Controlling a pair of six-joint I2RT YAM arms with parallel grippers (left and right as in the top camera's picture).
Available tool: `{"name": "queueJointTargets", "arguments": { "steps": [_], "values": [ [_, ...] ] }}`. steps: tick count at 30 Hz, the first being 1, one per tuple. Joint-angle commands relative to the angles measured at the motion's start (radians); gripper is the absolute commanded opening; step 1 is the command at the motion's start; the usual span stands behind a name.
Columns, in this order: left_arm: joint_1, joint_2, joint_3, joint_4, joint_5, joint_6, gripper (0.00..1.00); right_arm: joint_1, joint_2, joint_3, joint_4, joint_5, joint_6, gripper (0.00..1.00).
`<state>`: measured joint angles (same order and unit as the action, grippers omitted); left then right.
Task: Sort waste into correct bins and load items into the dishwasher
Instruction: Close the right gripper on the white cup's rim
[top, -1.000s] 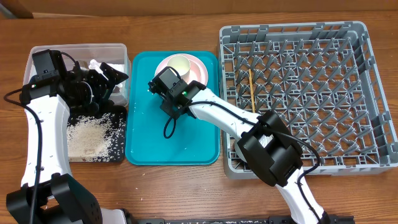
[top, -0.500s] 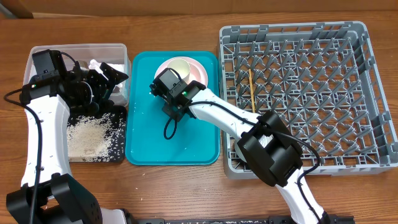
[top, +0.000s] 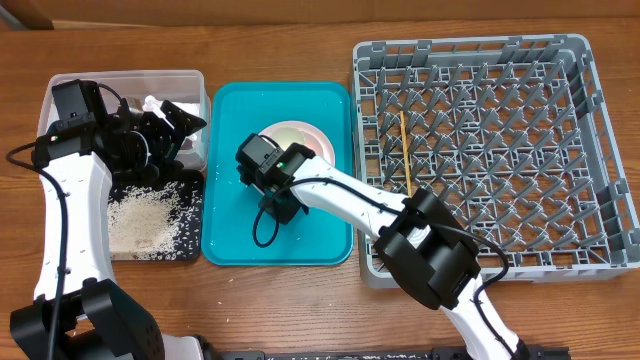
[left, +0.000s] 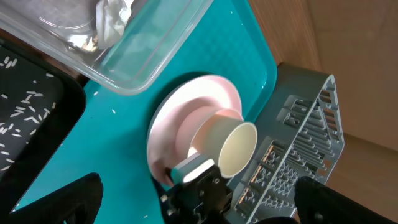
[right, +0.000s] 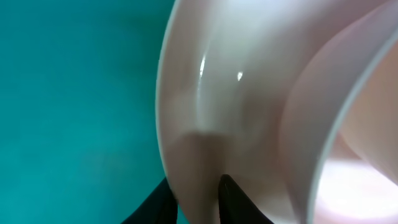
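The right gripper is part open astride the rim of the plate, which sits on the teal tray with the cup on it. The left gripper hangs over the tub, fingers spread wide.

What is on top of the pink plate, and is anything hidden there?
The cream cup sits on the pink plate. The right gripper covers part of its rim.
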<state>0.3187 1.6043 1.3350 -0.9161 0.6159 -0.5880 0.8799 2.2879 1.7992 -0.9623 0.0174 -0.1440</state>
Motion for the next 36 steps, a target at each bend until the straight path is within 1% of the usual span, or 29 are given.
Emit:
{"name": "queueJointTargets", "arguments": {
  "steps": [1,6,11,13,30,36],
  "values": [
    [0.002,-0.010,0.017,0.001,0.000,0.016,1.00,0.018,0.011,-0.011,-0.054,-0.164,0.071,0.24],
    [0.002,-0.010,0.017,0.001,0.000,0.016,1.00,0.018,0.006,-0.010,-0.124,-0.264,0.074,0.24],
    [0.002,-0.010,0.017,0.001,0.000,0.016,1.00,0.018,-0.010,-0.010,-0.150,-0.267,0.093,0.25],
    [0.002,-0.010,0.017,0.001,0.000,0.016,1.00,0.018,-0.024,-0.010,-0.151,-0.266,0.093,0.27],
    [0.002,-0.010,0.017,0.001,0.000,0.016,1.00,0.018,-0.266,0.003,-0.150,-0.270,0.096,0.29],
    [0.002,-0.010,0.017,0.001,0.000,0.016,1.00,0.015,-0.348,0.003,-0.100,-0.235,0.096,0.28]
  ]
}}
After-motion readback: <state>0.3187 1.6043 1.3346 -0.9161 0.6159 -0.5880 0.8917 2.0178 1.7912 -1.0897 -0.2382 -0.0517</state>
